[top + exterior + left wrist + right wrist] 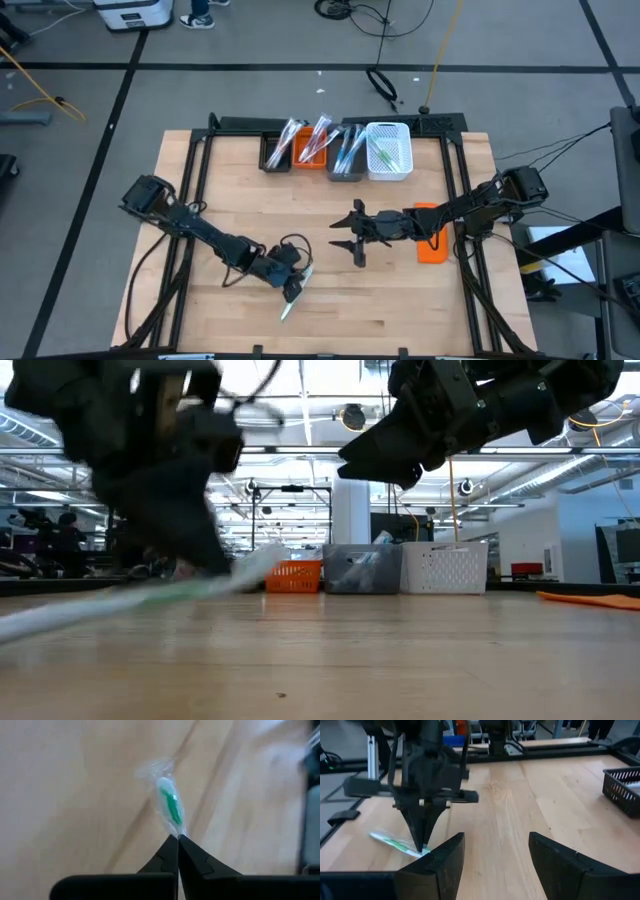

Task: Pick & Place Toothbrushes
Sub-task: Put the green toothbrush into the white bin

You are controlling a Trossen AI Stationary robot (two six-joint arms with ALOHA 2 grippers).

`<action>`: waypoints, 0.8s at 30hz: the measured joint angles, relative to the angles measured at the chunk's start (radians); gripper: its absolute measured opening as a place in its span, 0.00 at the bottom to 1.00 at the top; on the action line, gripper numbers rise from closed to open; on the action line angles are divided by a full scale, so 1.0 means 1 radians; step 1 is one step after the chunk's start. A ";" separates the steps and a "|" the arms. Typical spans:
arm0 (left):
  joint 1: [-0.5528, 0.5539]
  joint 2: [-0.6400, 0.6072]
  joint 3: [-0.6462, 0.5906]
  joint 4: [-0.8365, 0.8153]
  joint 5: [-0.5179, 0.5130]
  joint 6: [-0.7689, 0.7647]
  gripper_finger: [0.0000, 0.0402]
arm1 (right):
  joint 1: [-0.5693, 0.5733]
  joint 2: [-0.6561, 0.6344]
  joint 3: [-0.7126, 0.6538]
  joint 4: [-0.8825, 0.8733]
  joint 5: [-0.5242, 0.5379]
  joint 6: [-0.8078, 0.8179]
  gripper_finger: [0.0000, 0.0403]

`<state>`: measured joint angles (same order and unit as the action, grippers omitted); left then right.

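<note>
Left gripper (178,837) is pinching the middle of the green wrapped toothbrush (171,809) near the tabletop's front edge, so it'll probably slip when lifted. Right gripper (496,851) hangs spread, mid-table.

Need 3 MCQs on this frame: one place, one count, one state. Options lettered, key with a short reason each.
1. Where is the orange block?
A. in a bin
B. on the table by the right arm
C. in the left gripper

2. How many bins stand in the far row?
A. two
B. four
C. six

3. The left gripper is:
A. open above the bins
B. shut on the green toothbrush
C. holding the block

Key: 1 B, it lies flat on the wood under the right arm. 2 B, black, orange, grey, white. 3 B, its jaws meet on the wrapped brush's middle.
</note>
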<state>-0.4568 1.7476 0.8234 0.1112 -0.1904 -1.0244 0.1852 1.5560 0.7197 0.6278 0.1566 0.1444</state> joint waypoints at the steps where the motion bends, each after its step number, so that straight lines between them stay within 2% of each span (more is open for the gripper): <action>1: 0.003 -0.019 0.001 0.007 -0.029 0.022 0.00 | 0.000 0.000 0.000 0.012 0.000 0.000 0.53; 9: 0.033 -0.154 0.002 0.042 -0.215 0.262 0.00 | 0.000 0.000 0.000 0.049 -0.002 0.001 0.53; 12: 0.053 -0.175 0.002 0.122 -0.261 0.378 0.00 | 0.000 0.000 0.000 0.069 -0.030 0.006 0.53; 17: 0.099 -0.178 0.002 0.303 -0.263 0.576 0.00 | 0.000 0.000 0.000 0.091 -0.032 0.014 0.53; 24: 0.165 -0.178 0.002 0.412 -0.211 0.674 0.00 | 0.000 0.000 0.000 0.113 -0.031 0.027 0.53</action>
<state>-0.2916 1.5696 0.8257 0.5233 -0.4018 -0.3500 0.1848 1.5562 0.7198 0.7412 0.1261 0.1719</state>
